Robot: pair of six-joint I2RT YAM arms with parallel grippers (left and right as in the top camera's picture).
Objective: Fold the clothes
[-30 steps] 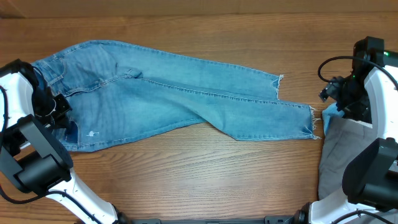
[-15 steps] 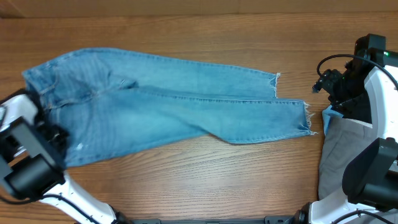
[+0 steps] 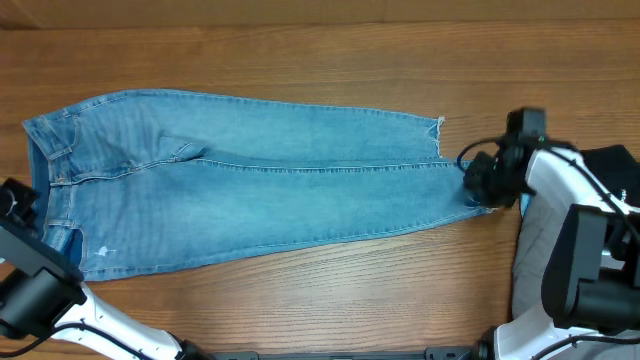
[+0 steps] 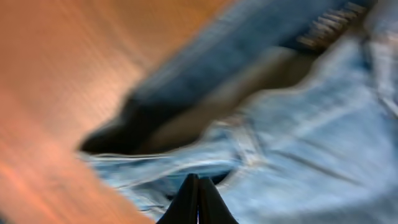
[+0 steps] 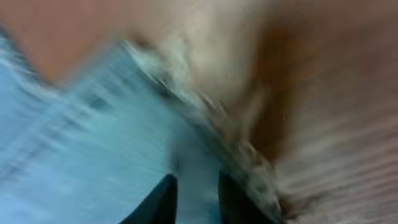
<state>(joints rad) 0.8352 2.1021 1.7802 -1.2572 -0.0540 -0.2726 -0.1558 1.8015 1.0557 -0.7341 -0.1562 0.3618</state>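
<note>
Light-blue jeans lie flat, stretched lengthwise across the bench. Left hand shut but empty above the waist denim. Right hand at the frayed hem, fingers narrowly apart; grip unclear, view blurred.

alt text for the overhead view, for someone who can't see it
A pair of light-blue jeans lies stretched flat across a wooden table, waist at the left, frayed hems at the right. The right gripper is at the nearer leg's hem; the left arm is by the waist corner.
</note>
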